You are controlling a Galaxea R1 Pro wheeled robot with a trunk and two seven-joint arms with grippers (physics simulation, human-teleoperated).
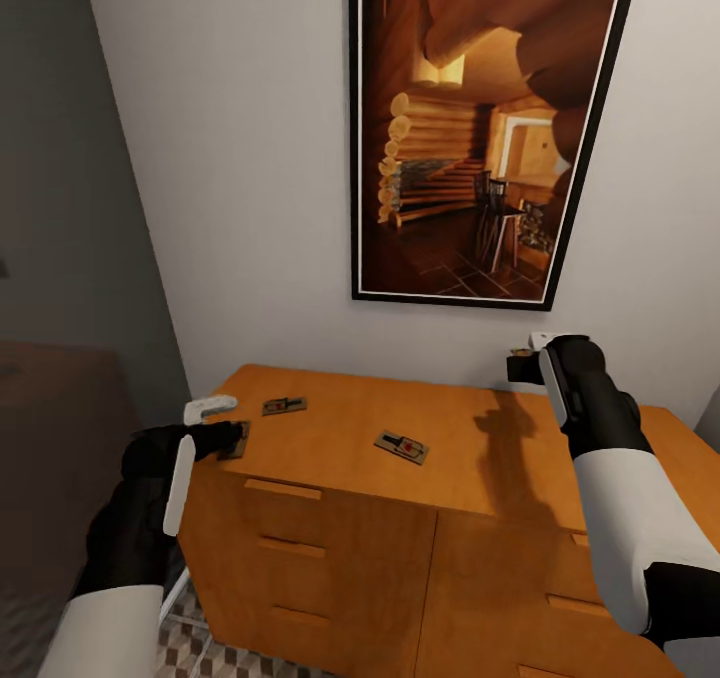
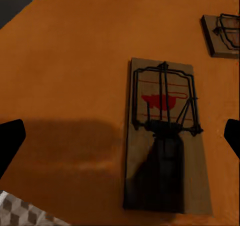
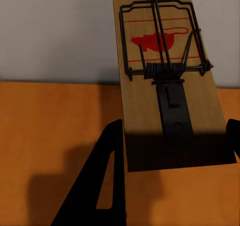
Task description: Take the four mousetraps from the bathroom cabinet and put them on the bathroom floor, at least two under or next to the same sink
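Orange-brown wooden cabinet [image 1: 450,458] top: the left tool [image 2: 120,141] hangs released over a flat brown mousetrap [image 2: 165,136], lengthwise between its fingers; the right tool [image 3: 175,136] grasps another mousetrap [image 3: 167,81].

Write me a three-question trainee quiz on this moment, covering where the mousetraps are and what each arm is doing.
1. True or false: the right gripper holds a mousetrap lifted off the cabinet.
2. How many mousetraps lie on the cabinet top in the head view? A) one B) three C) four
3. Fill in: the left gripper has its jaws ____ on either side of the mousetrap at the cabinet's left edge.

Key
1. True: the right wrist view shows the board raised in front of the wall.
2. B: the left-edge one, the rear one and the middle one.
3. Open, not closed on it.
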